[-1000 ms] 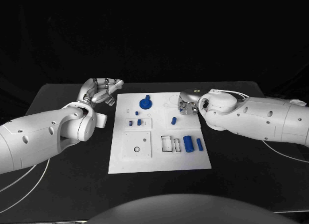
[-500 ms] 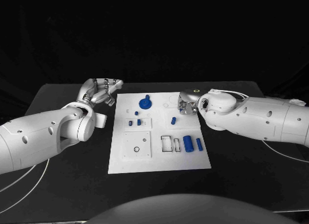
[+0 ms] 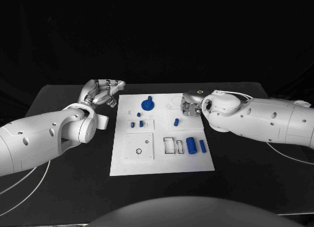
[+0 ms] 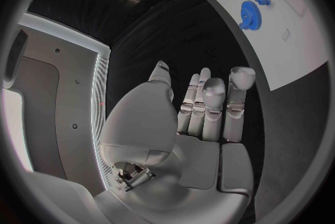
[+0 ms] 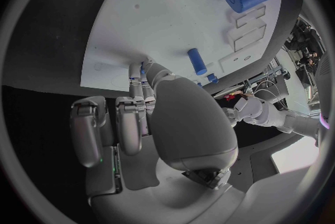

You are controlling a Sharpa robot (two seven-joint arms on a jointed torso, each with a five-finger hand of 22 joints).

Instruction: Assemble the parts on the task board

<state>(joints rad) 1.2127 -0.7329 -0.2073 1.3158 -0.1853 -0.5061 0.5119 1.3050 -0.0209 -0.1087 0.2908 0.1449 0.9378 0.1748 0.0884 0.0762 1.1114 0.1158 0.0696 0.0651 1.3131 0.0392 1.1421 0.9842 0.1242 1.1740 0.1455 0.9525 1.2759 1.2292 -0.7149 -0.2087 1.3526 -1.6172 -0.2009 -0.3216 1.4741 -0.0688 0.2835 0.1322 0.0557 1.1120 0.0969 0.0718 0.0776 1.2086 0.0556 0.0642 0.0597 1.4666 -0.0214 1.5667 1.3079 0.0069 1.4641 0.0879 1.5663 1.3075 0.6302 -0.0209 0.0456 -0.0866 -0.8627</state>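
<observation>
We see almost nothing shift across this last second. Our right hand [image 3: 190, 108] at the task board's [image 3: 130, 163] far right corner has stayed still, its fingers sitting just the same over the white plate as a moment ago. We can make out no change from the head view.

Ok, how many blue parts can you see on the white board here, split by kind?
Gear: 1
Thick cylinder: 1
Slim rod: 1
Small pegs: 4
Total: 7 blue parts visible. Whether the right robot hand covers another cannot be told.
</observation>
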